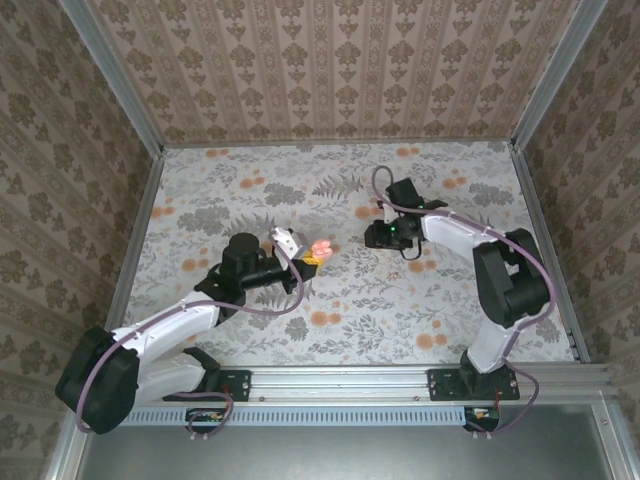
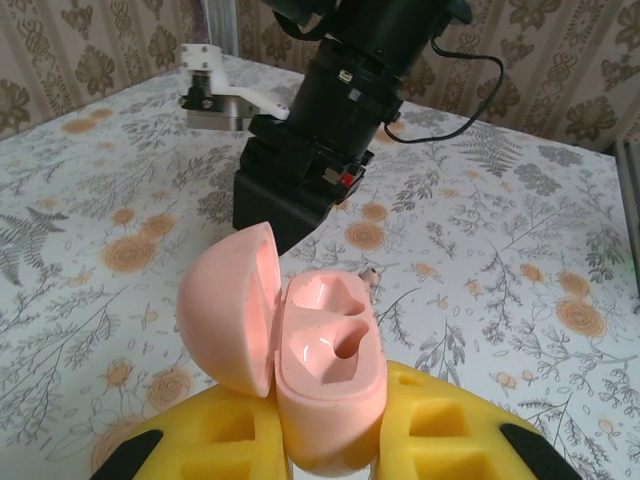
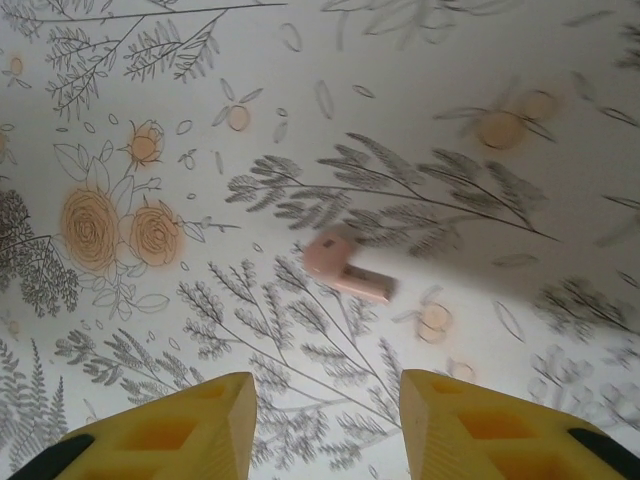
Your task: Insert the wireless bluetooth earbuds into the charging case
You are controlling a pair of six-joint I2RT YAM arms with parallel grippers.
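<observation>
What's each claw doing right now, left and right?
Left claw: closed on the charging case, whose lid is open.
Right claw: open, holding nothing, above an earbud.

I see both arms built alike, with white shells between fat black joints. The left arm (image 1: 170,325) and right arm (image 1: 452,232) each carry a mauve-grey cable (image 1: 268,311) looping along the links. The left claw (image 2: 330,440) and right claw (image 3: 325,390) have chunky yellow fingers (image 3: 190,435), hollowed in panels, with black patches at the outer edges. The right wrist (image 2: 335,110) is a black cylinder on a boxy block, with a small red mark and a thin black lead (image 2: 455,65).
</observation>
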